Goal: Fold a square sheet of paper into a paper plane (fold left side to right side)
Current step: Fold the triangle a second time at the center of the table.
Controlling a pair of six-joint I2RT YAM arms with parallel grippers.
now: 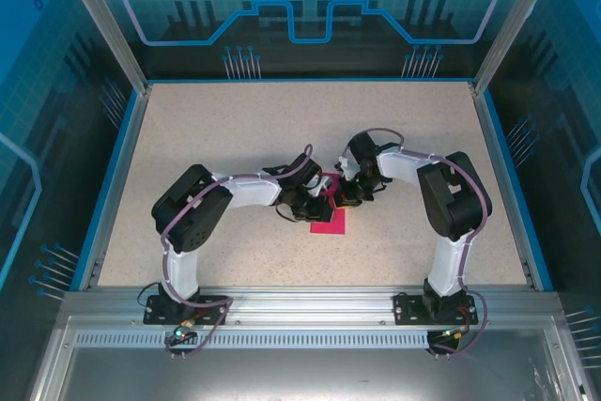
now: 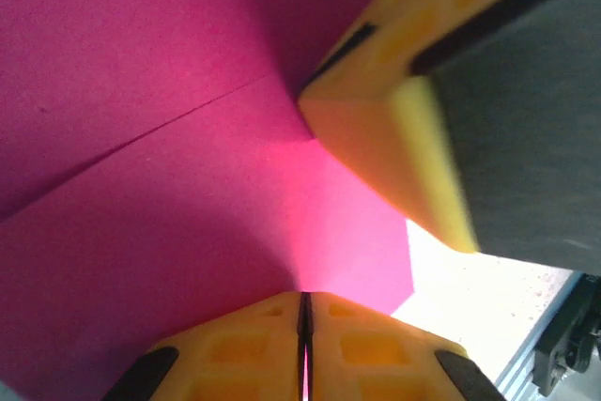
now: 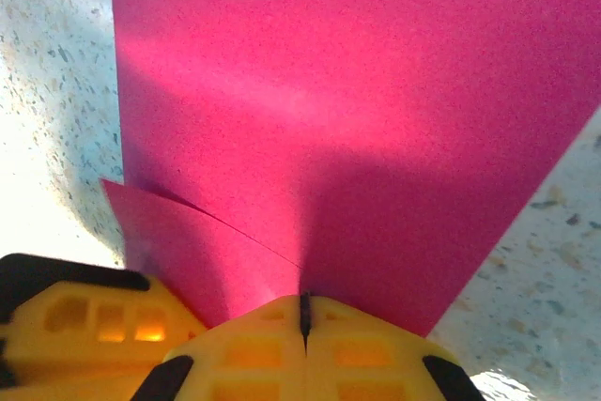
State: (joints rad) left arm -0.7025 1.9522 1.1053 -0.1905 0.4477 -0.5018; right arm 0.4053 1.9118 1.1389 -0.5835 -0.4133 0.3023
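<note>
The square sheet of paper is magenta-pink and lies mid-table between both arms. In the left wrist view the sheet of paper rises into my left gripper, whose jaws are slightly open at its edge, with pink showing in the slit. One layer's edge runs diagonally up to the right gripper's yellow finger. My right gripper is shut with nothing between its jaws, and its tips rest against the sheet of paper where a lifted flap meets the lower layer. From above, the left gripper and right gripper nearly touch.
The speckled tabletop stretches behind and beside the paper, bounded by a blue rim and glass walls. Bare table shows at the paper's edges. The left gripper's yellow finger sits close at the right gripper's left.
</note>
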